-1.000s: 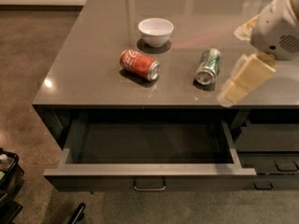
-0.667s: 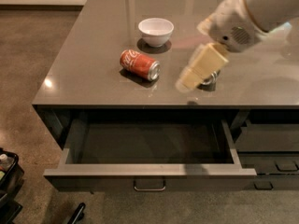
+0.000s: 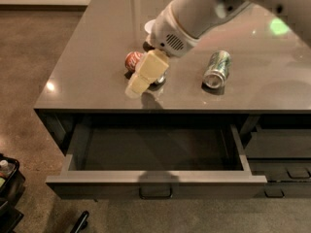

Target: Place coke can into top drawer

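The coke can [image 3: 131, 60] lies on its side on the grey tabletop [image 3: 87, 76], mostly hidden behind my gripper. My gripper [image 3: 142, 80], cream-coloured, hangs from the white arm [image 3: 194, 13] and sits directly over and in front of the can. I cannot tell whether it touches the can. The top drawer [image 3: 155, 181] is pulled out wide open below the table's front edge. Its inside is empty and its metal loop handle [image 3: 155, 194] faces front.
A green and silver can [image 3: 217, 69] lies on the tabletop to the right of the gripper. A white bowl [image 3: 147, 27] shows only as a sliver behind the arm. Narrower dark drawers [image 3: 282, 152] are at the right. A dark object [image 3: 7, 178] stands on the floor at the left.
The arm has swung left across the tabletop, from beside the green can to over the coke can, now covering most of it and the bowl.
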Motion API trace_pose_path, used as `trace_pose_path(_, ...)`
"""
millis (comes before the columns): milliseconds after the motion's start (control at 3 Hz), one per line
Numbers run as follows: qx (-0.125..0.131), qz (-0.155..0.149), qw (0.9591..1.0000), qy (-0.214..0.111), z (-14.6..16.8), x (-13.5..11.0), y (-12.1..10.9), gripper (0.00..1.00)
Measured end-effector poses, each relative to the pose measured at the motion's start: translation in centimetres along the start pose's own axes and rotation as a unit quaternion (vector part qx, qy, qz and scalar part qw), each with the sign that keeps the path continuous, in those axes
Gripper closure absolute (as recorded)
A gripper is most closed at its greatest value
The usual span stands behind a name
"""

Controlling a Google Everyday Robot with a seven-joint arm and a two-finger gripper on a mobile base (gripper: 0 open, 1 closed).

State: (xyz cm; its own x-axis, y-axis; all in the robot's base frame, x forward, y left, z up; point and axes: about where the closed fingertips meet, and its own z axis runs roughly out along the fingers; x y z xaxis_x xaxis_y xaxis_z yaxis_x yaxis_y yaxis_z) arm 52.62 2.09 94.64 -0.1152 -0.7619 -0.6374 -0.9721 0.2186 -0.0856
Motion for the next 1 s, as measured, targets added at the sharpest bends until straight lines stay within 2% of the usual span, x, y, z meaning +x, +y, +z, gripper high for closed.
trace_pose_path(333, -0.003, -0.003, 1.0000, 0.000, 0.3, -0.3, 0.1, 0.00)
trace_pose_path(667, 0.015, 0.011, 0.9998, 0.003, -0.2, 0.3, -0.3, 0.00)
trace_pose_path(1000, 0.044, 0.016, 0.9989, 0.002, -0.3, 1.0, -3.6, 0.00)
